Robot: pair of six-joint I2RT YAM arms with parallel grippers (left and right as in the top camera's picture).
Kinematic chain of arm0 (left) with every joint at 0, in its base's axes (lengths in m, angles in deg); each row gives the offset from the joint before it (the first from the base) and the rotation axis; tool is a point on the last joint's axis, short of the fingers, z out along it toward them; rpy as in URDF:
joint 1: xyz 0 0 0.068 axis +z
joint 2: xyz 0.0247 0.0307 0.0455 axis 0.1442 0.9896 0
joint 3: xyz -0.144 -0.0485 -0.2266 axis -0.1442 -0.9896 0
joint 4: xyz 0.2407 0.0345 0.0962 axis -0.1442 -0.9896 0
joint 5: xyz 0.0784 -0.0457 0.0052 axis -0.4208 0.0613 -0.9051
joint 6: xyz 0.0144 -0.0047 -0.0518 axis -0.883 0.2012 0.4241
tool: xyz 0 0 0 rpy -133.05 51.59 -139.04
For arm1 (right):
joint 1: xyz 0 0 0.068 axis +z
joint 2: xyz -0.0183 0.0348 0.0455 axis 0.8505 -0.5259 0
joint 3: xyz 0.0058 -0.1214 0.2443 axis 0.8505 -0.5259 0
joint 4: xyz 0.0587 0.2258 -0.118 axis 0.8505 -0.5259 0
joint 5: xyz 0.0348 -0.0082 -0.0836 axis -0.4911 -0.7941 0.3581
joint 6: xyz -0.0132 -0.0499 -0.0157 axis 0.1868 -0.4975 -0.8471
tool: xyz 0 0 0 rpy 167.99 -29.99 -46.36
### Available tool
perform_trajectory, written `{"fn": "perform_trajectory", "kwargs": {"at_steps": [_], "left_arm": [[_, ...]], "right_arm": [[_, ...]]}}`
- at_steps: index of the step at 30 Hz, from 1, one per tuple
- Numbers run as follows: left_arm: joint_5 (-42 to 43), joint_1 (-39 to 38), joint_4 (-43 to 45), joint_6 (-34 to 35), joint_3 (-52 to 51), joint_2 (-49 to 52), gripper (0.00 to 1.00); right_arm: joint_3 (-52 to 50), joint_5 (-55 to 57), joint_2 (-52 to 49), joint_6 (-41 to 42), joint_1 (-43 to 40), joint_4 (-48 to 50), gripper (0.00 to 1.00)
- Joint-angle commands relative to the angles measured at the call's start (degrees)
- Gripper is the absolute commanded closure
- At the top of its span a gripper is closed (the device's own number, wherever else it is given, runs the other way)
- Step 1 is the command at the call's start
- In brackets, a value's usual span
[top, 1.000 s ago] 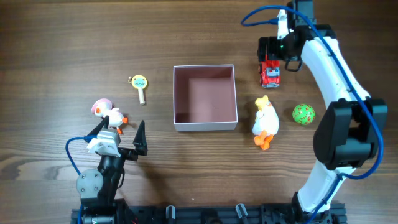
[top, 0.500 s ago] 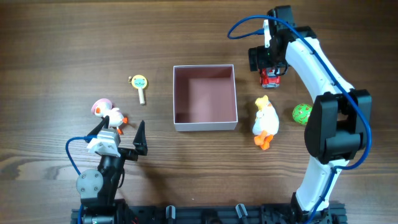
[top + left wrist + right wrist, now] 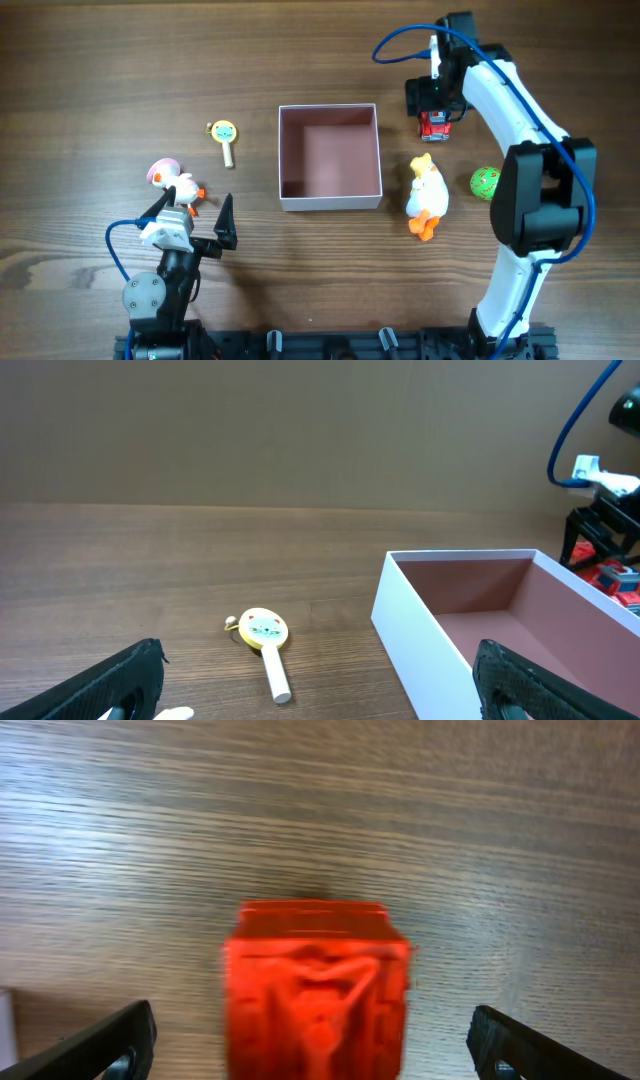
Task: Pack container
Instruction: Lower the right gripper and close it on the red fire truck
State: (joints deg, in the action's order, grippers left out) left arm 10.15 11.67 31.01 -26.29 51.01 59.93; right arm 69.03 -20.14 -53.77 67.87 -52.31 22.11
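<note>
The container, a square white-walled box with a dusty-pink inside, sits at mid table and holds nothing; its far corners show in the left wrist view. My right gripper is open right above a red toy truck, which fills the space between its fingers in the right wrist view. My left gripper is open and empty at the front left. A pink-and-white bird toy lies just beyond it. A yellow-faced rattle lies left of the container and shows in the left wrist view.
A white-and-yellow duck lies right of the container. A green ball lies further right, next to the right arm's elbow. A plain brown wall stands behind the table in the left wrist view.
My right gripper has come down towards the red truck. The left arm and all toys have stayed put.
</note>
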Motion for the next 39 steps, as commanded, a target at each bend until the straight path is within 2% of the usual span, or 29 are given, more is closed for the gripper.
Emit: {"fn": "perform_trajectory", "kwargs": {"at_steps": [1,13,15,18,19,25,32,39], "left_arm": [[-0.2,-0.3,-0.3,0.3,-0.2,-0.4,0.00],[-0.2,-0.3,-0.3,0.3,-0.2,-0.4,0.00],[-0.2,-0.3,-0.3,0.3,-0.2,-0.4,0.00],[-0.2,-0.3,-0.3,0.3,-0.2,-0.4,0.00],[-0.2,-0.3,-0.3,0.3,-0.2,-0.4,0.00],[-0.2,-0.3,-0.3,0.3,-0.2,-0.4,0.00],[-0.2,-0.3,-0.3,0.3,-0.2,-0.4,0.00],[-0.2,-0.3,-0.3,0.3,-0.2,-0.4,0.00]], "right_arm": [[1.0,-2.1,-1.2,1.1,-0.8,-0.3,0.00],[0.9,-2.2,-2.2,1.2,-0.7,-0.4,0.02],[0.9,-2.2,-2.2,1.3,-0.7,-0.4,0.06],[0.9,-2.3,-2.2,1.3,-0.7,-0.4,0.24],[0.9,-2.5,-2.2,1.3,-0.7,-0.3,0.26],[0.9,-5.2,-2.2,1.8,-0.7,0.4,0.27],[0.9,-4.7,-2.2,1.8,-0.7,0.9,0.45],[0.9,-4.5,-2.2,1.7,-0.7,0.9,0.47]]}}
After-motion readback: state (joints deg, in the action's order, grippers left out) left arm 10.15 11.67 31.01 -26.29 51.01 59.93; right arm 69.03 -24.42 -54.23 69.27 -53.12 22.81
